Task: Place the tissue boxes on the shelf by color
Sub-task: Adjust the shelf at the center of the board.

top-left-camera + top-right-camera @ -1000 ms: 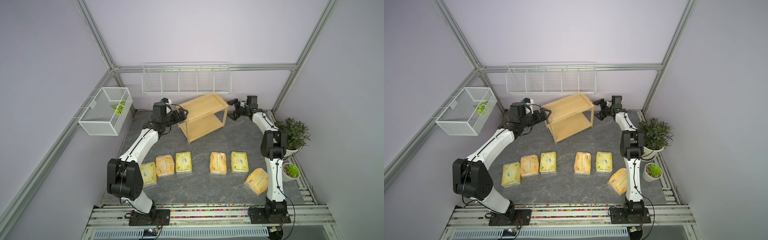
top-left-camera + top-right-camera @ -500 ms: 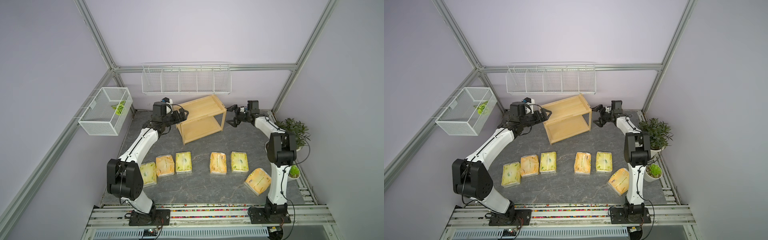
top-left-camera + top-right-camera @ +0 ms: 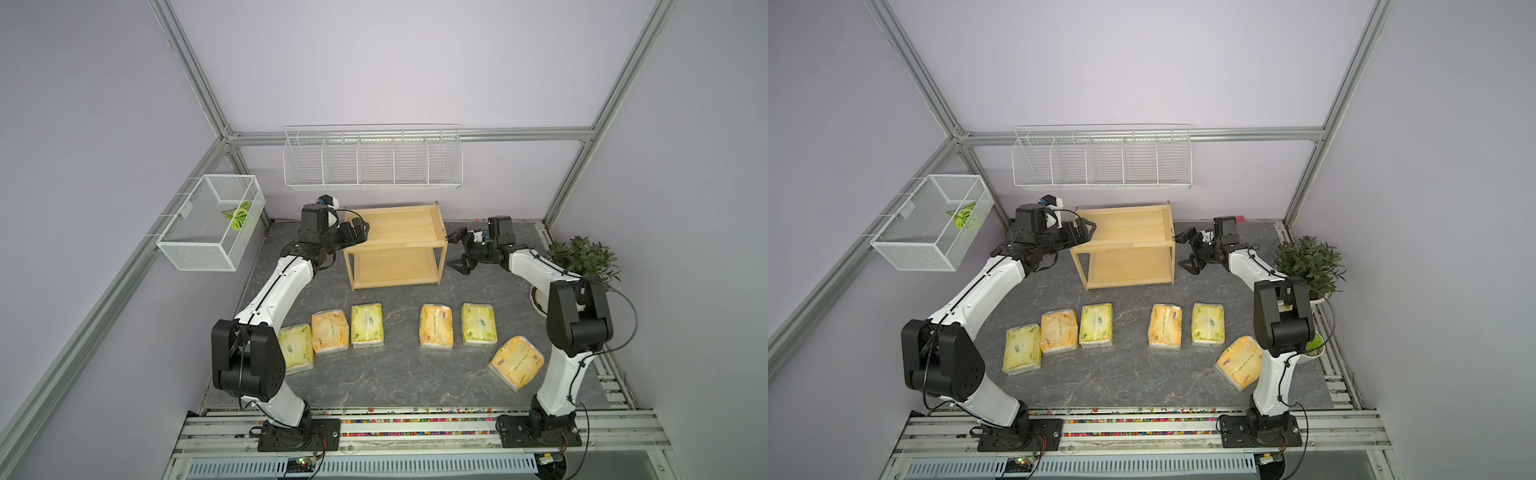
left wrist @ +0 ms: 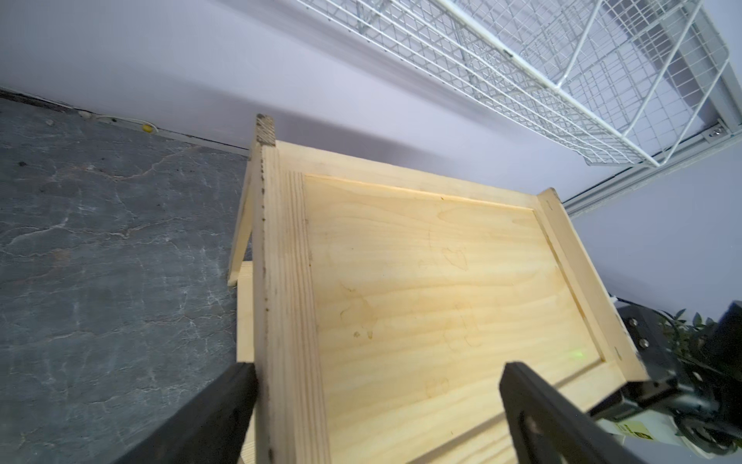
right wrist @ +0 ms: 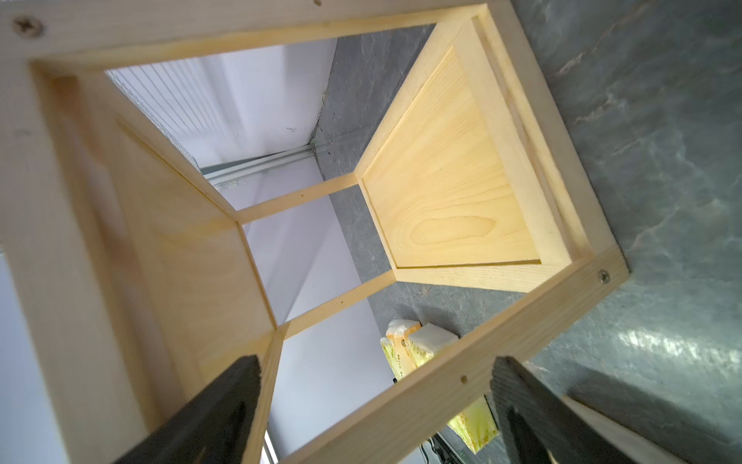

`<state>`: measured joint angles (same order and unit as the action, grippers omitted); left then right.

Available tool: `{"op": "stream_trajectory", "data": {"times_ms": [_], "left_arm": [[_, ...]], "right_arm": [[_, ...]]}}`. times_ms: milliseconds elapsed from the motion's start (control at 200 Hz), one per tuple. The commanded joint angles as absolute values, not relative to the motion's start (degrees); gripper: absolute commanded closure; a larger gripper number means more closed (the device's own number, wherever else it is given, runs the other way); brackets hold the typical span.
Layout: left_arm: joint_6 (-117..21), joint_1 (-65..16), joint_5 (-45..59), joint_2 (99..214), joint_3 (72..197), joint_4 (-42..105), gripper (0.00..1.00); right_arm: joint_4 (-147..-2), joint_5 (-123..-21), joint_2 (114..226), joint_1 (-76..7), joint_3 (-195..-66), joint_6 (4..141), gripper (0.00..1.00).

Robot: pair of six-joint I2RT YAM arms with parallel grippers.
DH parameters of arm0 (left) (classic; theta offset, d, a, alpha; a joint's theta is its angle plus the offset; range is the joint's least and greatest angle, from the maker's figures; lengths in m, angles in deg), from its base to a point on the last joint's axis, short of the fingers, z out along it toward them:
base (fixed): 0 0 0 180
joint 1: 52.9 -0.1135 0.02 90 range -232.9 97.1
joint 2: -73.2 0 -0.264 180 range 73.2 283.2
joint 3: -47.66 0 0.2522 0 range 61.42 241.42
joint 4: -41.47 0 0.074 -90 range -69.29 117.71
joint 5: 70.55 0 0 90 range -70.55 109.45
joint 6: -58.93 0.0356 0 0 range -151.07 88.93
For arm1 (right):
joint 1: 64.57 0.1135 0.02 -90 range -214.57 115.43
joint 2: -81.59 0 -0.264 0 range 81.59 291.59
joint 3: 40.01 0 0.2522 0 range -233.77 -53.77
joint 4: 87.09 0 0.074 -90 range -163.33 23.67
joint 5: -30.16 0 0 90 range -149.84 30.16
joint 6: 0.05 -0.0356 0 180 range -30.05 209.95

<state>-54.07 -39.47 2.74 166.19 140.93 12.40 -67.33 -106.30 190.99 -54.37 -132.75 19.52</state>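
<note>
Straddling the shelf [image 3: 397, 226] rim, left tool [image 3: 358, 231] gapes wide; right tool [image 3: 455, 251], wide & empty, sits at its opp. end. Tissue packs [image 3: 436, 326] all on table [image 3: 395, 378] in front; a tool catching that rim could tip the shelf.

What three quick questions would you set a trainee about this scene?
1. How many tissue packs lie in front of the wooden shelf?
2. True or false: a pack already sits on the shelf.
3. The left gripper and right gripper are: A both open, B both shut, C each holding a pack.

Key: 1. Six, three orange and three yellow-green. 2. False. 3. A.
</note>
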Motion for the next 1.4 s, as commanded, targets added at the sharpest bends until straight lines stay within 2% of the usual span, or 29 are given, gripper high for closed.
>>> {"op": "stream_trajectory", "data": {"times_ms": [0, 350, 735, 930, 1080, 1190, 1270, 1395], "left_arm": [[-53.4, -37.8, -3.1, 165.6, 140.7, 11.5, 0.00], [-56.7, -37.4, -8.2, 166.2, 138.5, 15.0, 0.00], [-57.6, -35.0, -7.2, 167.9, 139.1, 15.8, 0.00], [-56.2, -35.0, -0.9, 167.6, 141.4, 13.4, 0.00], [-55.3, -35.1, 8.5, 165.4, 143.5, 10.4, 0.00], [-55.2, -35.1, 18.3, 161.8, 143.8, 8.7, 0.00], [-54.0, -35.1, 22.0, 157.8, 142.2, 9.4, 0.00], [-53.4, -35.1, 20.3, 152.4, 141.6, 5.9, 0.00]], "right_arm": [[-71.5, -107.5, 185.7, -51.9, -129.6, 20.9, 0.05], [-69.1, -101.6, 181.0, -56.0, -125.7, 21.1, 0.03], [-61.5, -95.3, 175.5, -63.2, -124.2, 23.7, 0.02], [-55.8, -91.0, 168.8, -64.6, -120.9, 27.4, 0.02], [-49.1, -85.2, 161.1, -64.8, -118.5, 31.4, 0.02], [-45.3, -84.5, 155.2, -64.1, -116.0, 34.1, 0.02], [-40.4, -83.5, 151.6, -61.6, -115.1, 38.2, 0.02], [-33.4, -78.8, 147.2, -52.6, -114.0, 43.3, 0.02]]}}
